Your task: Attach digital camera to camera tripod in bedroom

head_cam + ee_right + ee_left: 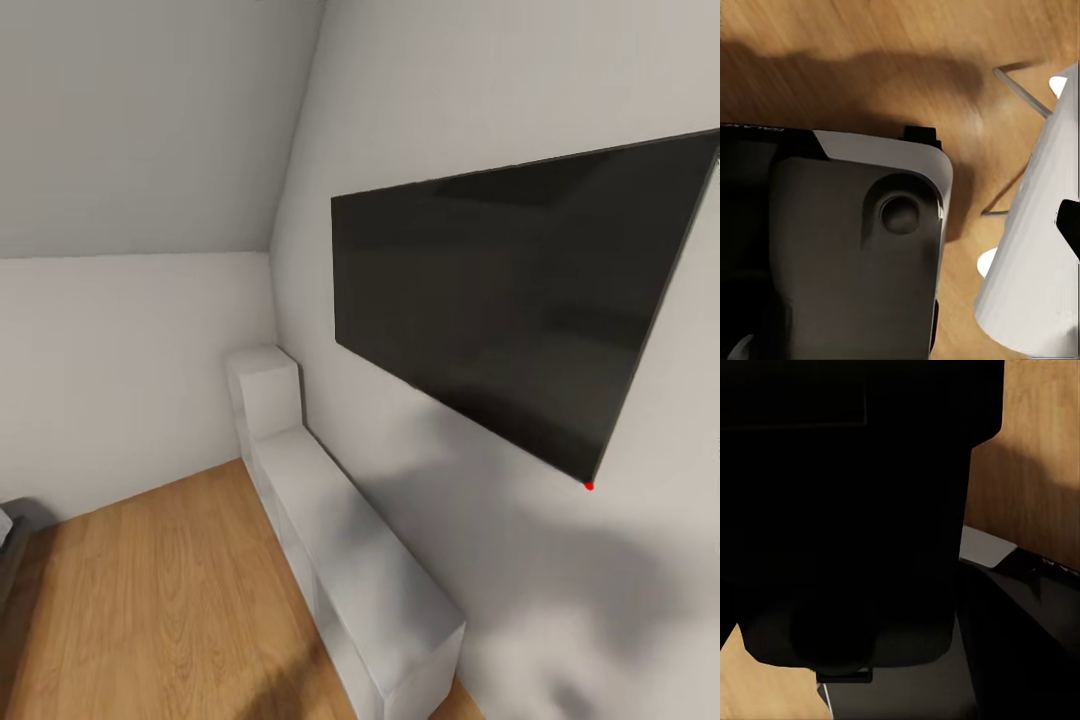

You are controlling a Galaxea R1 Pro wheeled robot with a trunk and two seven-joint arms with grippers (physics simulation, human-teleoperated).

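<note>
Bedroom corner is seen from the head view: a big dark TV [520,300] is mounted on the pale wall [400,120], with a low white cabinet [350,560] set along the wall's base on the wood floor [150,600]. In the left wrist view, a black bulky shape [847,510] is seen up close, so whether either gripper is open or closed can't be told. Camera and tripod can't be made out.
</note>
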